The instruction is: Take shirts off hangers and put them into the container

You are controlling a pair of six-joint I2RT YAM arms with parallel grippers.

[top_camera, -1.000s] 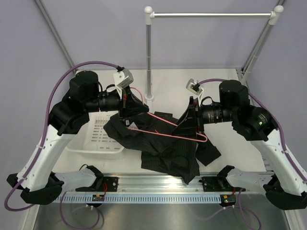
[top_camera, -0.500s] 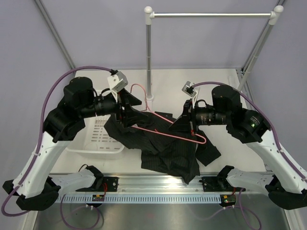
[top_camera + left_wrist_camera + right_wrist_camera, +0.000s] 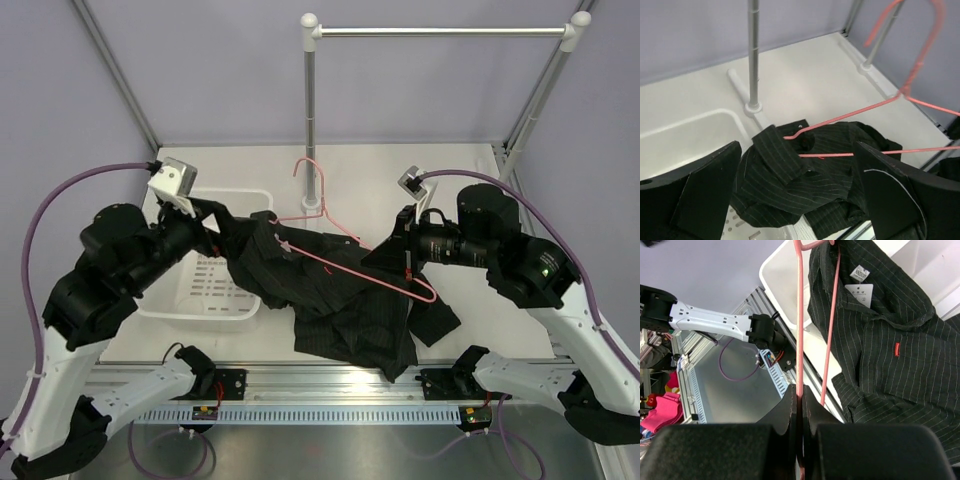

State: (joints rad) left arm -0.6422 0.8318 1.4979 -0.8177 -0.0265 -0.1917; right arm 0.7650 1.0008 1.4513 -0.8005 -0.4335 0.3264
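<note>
The black pinstriped shirt [image 3: 340,305] lies crumpled on the table, its left part draped over the right rim of the container [image 3: 190,308], a white slotted basket. The pink wire hanger [image 3: 345,262] slants across the shirt, hook [image 3: 309,180] up by the rail post. My right gripper [image 3: 402,268] is shut on the hanger's wire [image 3: 799,365] near its right corner. The right wrist view shows the shirt [image 3: 900,385] with its white neck label [image 3: 860,285] and red mark [image 3: 897,349]. My left gripper [image 3: 222,222] stands open over the basket, off the shirt [image 3: 800,185] and hanger [image 3: 850,154], nothing between its fingers [image 3: 700,195].
A metal rail on white joints [image 3: 440,32] crosses the back, its left post [image 3: 312,120] standing just behind the hanger hook. An aluminium rail [image 3: 330,385] with both arm bases runs along the near edge. The basket's inside [image 3: 685,135] is bare apart from the draped cloth.
My left gripper opened, let go and drew back left over the basket. My right gripper shut on the hanger wire. The hanger's hook swung up towards the post, and the shirt stayed draped over the basket rim.
</note>
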